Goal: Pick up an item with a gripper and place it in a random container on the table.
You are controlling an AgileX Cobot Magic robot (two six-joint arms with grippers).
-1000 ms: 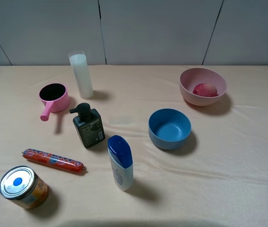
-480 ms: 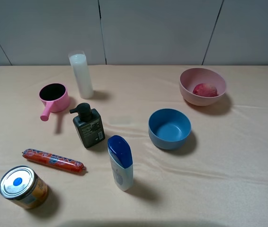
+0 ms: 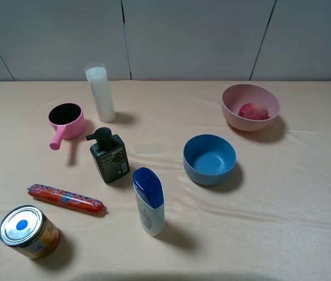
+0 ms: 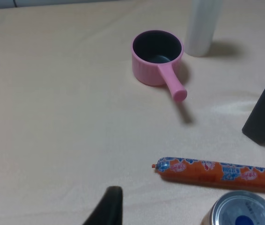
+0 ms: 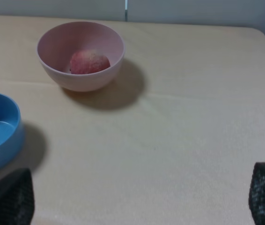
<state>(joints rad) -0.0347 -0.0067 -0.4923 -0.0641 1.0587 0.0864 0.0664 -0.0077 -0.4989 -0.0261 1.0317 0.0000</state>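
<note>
The item, a small round red-pink fruit (image 3: 253, 111), lies inside the container, a wide pale pink bowl (image 3: 235, 98), at the back right of the beige-clothed table (image 3: 294, 193). The right wrist view shows the fruit (image 5: 89, 62) in the bowl (image 5: 57, 42) too. My right gripper (image 5: 139, 180) is open and empty, its two black fingertips (image 5: 11, 197) wide apart, well short of the bowl. Of my left gripper only one black fingertip (image 4: 108, 204) shows, over bare cloth. Neither gripper appears in the exterior high view.
A blue bowl (image 3: 209, 159) stands in front of the pink bowl. On the left are a pink handled cup (image 3: 66, 122), a white cylinder (image 3: 100, 92), a dark pump bottle (image 3: 109, 155), a blue-capped bottle (image 3: 148, 201), a red sausage (image 3: 66, 198) and a tin can (image 3: 28, 232).
</note>
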